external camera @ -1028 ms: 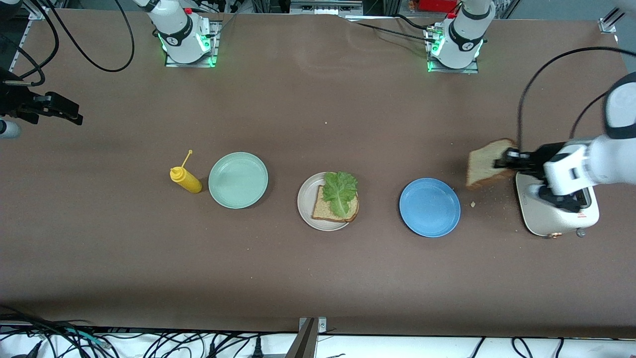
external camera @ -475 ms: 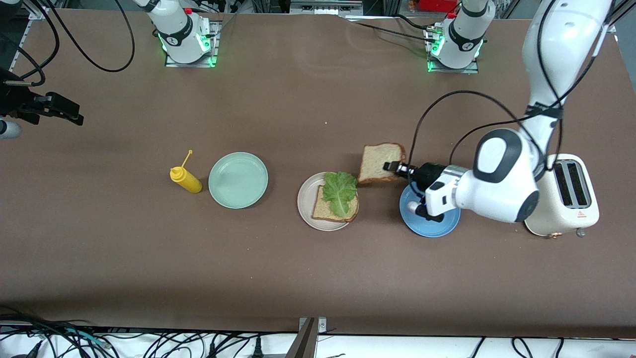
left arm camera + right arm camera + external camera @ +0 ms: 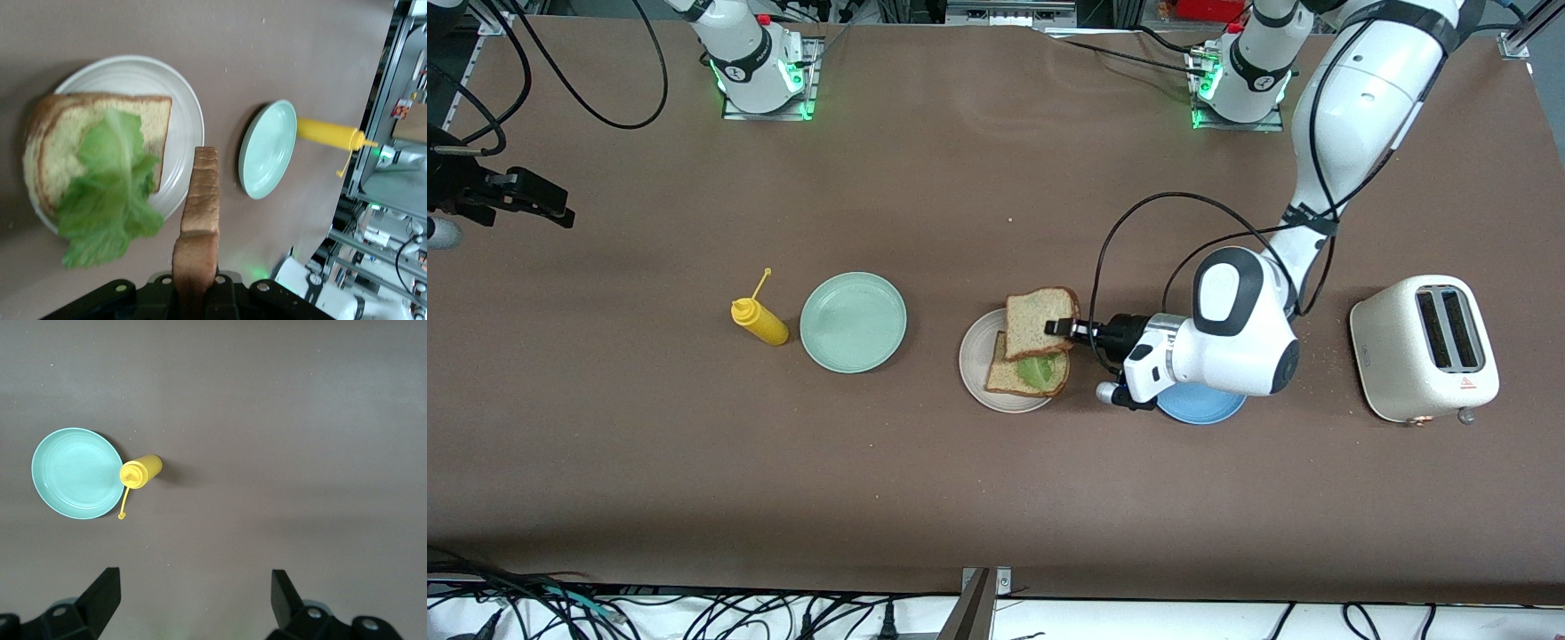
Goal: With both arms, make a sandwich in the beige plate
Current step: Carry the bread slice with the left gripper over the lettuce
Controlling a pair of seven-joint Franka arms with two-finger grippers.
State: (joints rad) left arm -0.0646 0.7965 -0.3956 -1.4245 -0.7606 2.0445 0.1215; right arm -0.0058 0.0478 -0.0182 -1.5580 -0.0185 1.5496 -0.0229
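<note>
Over the beige plate (image 3: 975, 369), mid-table, the left gripper (image 3: 1065, 327) pinches the second toast slice (image 3: 1040, 322) by one edge; jaws pressed tight on the crust. In the left wrist view the slice (image 3: 199, 217) shows edge-on above the plate rim (image 3: 189, 113). The bottom toast slice (image 3: 1009, 378) lies on the plate with the lettuce leaf (image 3: 1040, 368) on it, mostly covered by the held slice. Mint-green plate (image 3: 853, 321) and yellow squeeze bottle (image 3: 759, 320) sit toward the right arm's end, with bare table between them and the beige plate. Left arm reaches low, its wrist over the blue plate (image 3: 1202, 409); white toaster (image 3: 1424, 347) stands well apart. Right gripper (image 3: 193, 590) waits high, fingers spread wide.
</note>
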